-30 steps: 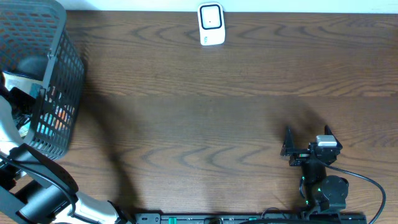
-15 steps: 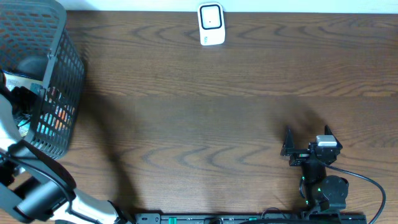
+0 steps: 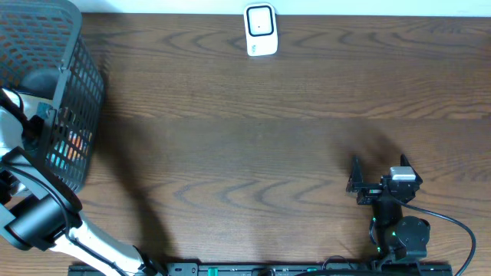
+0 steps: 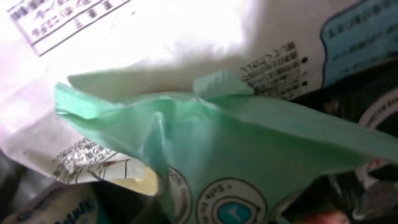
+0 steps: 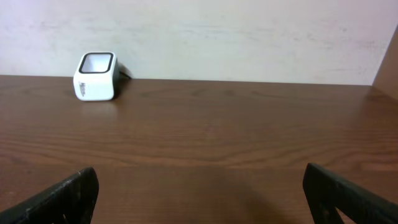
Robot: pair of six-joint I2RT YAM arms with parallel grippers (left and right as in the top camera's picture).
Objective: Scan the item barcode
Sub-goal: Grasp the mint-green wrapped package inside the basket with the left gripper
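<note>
Green pouch (image 4: 249, 143) fills the left wrist view (white packets (image 4: 155, 37) behind).

- Overhead: even, moderately bright light; soft shadows fell on the surface (image 3: 253, 115) right of the basket (image 3: 46, 31).
- Left wrist: close packaging (image 4: 249, 143) was blurred, its white area overexposed.
- Right wrist: sharp, evenly lit.

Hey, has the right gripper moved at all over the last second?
No. The right gripper sits in the same spot above the brown wooden table, no nearer the white box-shaped scanner.
</note>
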